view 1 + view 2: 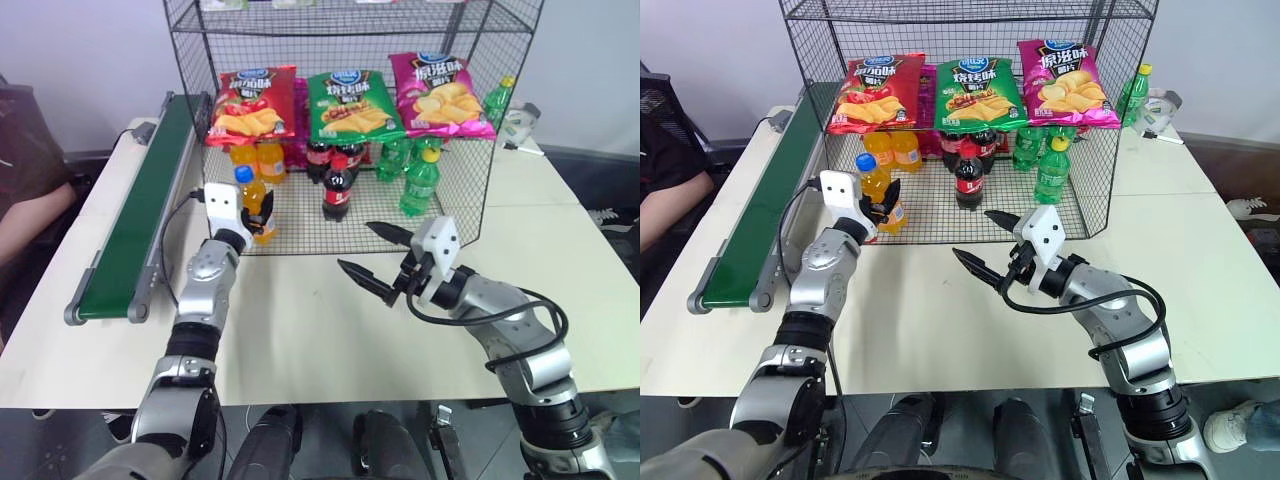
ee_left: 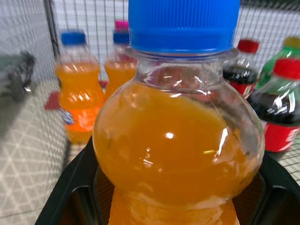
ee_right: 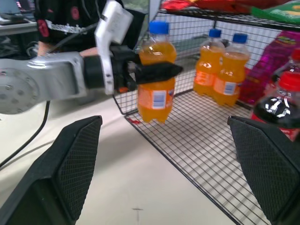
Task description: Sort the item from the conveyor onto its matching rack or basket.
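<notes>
The item, a small orange soda bottle with a blue cap, is upright in my left gripper, which is shut around its body. In the right wrist view the bottle hangs just above the front left edge of the rack's wire floor. In the left wrist view the bottle sits between the black fingers. My right gripper stands open and holds nothing, above the table in front of the rack. The conveyor runs along the table's left side with nothing on its belt.
Inside the rack stand two orange bottles, cola bottles and green bottles. Red, green and pink crisp bags lie on the wire shelf above the bottles. A person sits at the left. A green bottle stands behind the rack.
</notes>
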Controlling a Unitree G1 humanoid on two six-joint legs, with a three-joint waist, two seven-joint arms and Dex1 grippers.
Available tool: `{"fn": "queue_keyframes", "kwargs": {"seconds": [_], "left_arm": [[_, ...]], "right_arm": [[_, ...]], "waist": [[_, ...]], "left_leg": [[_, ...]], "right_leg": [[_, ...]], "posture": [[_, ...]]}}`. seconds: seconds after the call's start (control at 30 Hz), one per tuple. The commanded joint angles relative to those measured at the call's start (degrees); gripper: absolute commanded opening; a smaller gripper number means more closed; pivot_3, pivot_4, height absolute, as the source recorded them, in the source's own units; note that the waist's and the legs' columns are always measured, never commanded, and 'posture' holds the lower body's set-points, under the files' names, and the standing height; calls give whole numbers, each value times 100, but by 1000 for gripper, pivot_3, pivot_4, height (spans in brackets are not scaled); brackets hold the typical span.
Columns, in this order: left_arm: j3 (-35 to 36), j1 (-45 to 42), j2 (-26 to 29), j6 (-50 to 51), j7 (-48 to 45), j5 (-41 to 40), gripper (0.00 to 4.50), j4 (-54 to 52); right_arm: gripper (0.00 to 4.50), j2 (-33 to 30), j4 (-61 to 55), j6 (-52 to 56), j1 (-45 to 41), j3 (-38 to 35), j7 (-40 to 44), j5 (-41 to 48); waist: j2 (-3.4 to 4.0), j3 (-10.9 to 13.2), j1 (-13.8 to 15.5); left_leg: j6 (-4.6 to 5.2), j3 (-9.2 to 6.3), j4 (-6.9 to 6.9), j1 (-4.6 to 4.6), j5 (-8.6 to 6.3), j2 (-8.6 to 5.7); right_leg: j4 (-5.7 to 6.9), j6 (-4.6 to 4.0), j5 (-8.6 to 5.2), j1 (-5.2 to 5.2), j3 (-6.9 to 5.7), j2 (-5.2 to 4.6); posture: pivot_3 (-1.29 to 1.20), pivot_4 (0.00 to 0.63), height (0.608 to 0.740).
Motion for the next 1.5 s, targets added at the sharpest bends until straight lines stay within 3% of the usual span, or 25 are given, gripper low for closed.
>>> {"fn": "queue_keyframes", "kwargs": {"seconds": [0.03,0.43,0.57,0.67,0.9,1.17,1.37,1.5], "left_arm": [[121,-499,-31,-652,20,109,2753,596],[206,-1012,-38,-1378,-101,215,2753,2051],[293,-989,-24,-1396,-164,174,4470,2058],[312,-868,-10,-1406,-241,193,4470,1837],[311,-49,84,-989,-425,19,4470,123],[321,1054,410,437,-429,-229,4470,-2203],[505,2104,1473,2148,-1198,-899,4470,-3919],[887,2673,2210,2702,-1720,-1310,4470,-4472]], "right_arm": [[4500,15,-220,-88,14,-85,-37,29],[4500,74,-242,-111,2,-34,-97,12],[4500,88,-243,-112,-10,-25,-94,1],[4500,93,-260,-105,-5,-20,-89,2],[4500,97,-303,-82,11,-22,-87,23],[4500,65,-291,-70,-16,-47,-30,68],[4500,-34,-216,-79,-76,-116,70,79],[4500,-103,-119,-102,-124,-160,170,70]], "waist": [[0,0,1],[0,0,9],[0,0,5],[0,0,8],[1,-1,-21],[1,-1,-11],[5,-2,-40],[9,-2,-47]], "left_leg": [[0,0,0,0,0,0],[1,-1,7,0,0,-3],[1,-1,8,1,0,-3],[1,-1,8,2,0,-3],[1,0,9,3,0,-3],[1,-1,11,4,1,-1],[0,-1,4,6,0,2],[0,-1,2,6,-1,6]], "right_leg": [[0,0,0,-1,0,1],[8,2,1,2,-2,7],[10,2,1,2,-2,8],[13,2,1,2,-2,8],[15,1,1,1,1,7],[19,1,0,2,3,7],[19,-1,-1,-1,6,3],[17,-3,-2,-2,6,1]], "posture": [[0,150,740],[0,150,740],[0,150,740],[0,150,740],[0,150,740],[0,150,740],[0,150,740],[0,150,740]]}}
